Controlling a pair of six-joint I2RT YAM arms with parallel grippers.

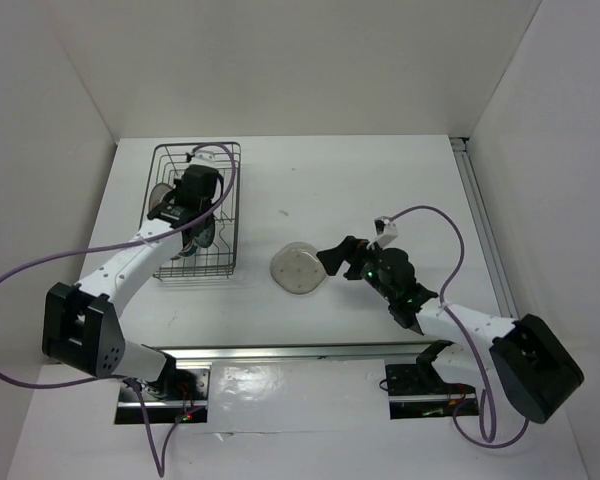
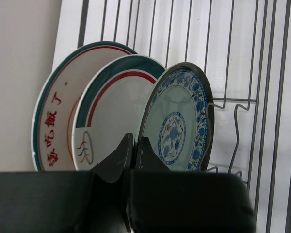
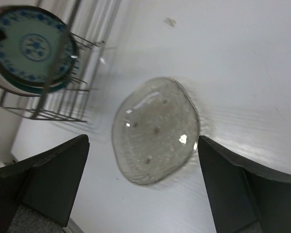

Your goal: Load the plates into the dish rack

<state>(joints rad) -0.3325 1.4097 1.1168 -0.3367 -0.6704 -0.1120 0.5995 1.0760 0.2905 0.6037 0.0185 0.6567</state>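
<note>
1. The dish rack (image 1: pixel 208 268) stands at the left of the white table (image 1: pixel 380 170). Three plates stand on edge in it. In the left wrist view these are, from the left, a green-rimmed plate with red characters (image 2: pixel 53 111), a green-and-red-banded plate (image 2: pixel 117 109) and a blue floral plate (image 2: pixel 179 127).
2. The left gripper (image 2: pixel 134 143) hangs over the rack. Its fingers are drawn nearly together, with the blue floral plate's rim between them.
3. The translucent grey plate (image 1: pixel 298 268) lies flat on the table, right of the rack and apart from it.
4. The right gripper (image 1: pixel 328 260) is spread wide and empty, with its fingers above the table at that plate's right edge. It does not touch the plate.
</note>
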